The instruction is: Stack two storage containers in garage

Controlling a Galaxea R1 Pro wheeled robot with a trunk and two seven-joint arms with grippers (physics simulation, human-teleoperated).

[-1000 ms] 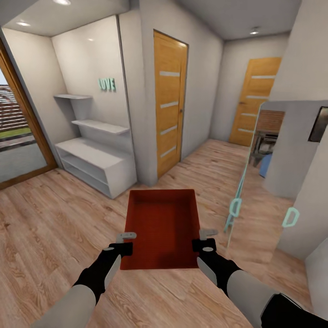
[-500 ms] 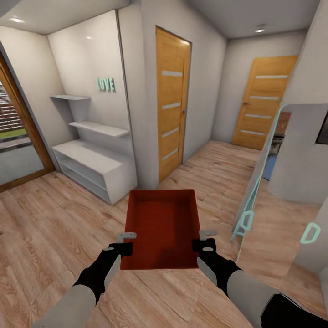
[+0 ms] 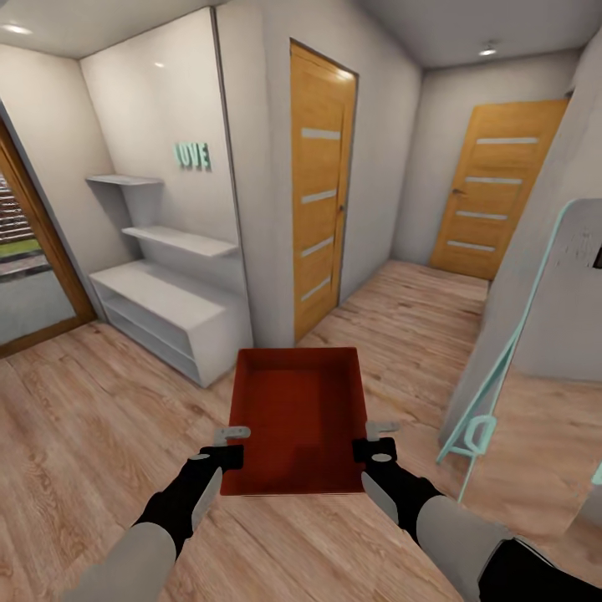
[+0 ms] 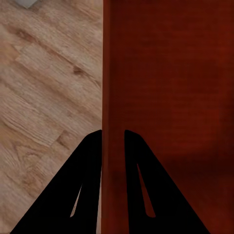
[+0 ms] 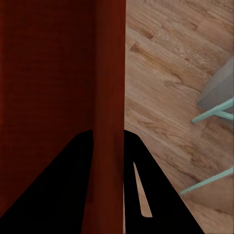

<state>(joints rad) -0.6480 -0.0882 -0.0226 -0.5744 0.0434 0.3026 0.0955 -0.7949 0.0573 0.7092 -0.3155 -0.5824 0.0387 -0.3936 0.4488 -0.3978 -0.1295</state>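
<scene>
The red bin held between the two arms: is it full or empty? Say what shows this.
Empty. In the head view the red bin shows its bare flat bottom and inner walls, with nothing inside.

Only readable text: teal raised letters "LOVE" (image 3: 193, 155) mounted on the pale wall (image 3: 159, 109) of the alcove, above the white shelves (image 3: 171, 238), seen in the head view. The middle letters blur a bit but the word is legible. No other labels, brands, numbers or signs readable anywhere, in either wrist view or the head view.
</scene>
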